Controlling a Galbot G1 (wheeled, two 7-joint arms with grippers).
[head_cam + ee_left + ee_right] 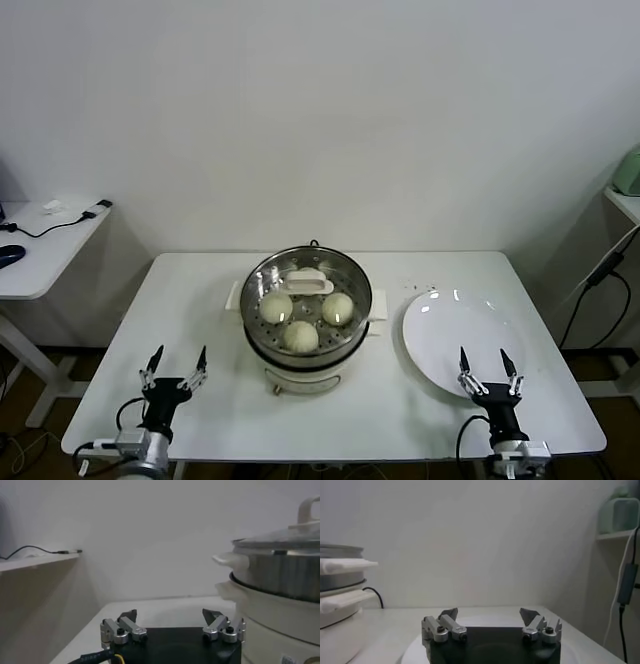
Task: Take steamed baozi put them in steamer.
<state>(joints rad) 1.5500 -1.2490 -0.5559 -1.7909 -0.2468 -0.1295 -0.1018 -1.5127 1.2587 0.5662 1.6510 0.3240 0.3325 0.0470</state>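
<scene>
Both grippers open at table's near edge: left gripper, right gripper, nothing held.
Steamer mid-table, glass lid on, three baozi visible inside; white plate bare. Risk: right gripper clips plate rim when moving.

Counter: white, rectangular. Bears the steamer, between left tool and right tool. White plate lies partly under right tool.
</scene>
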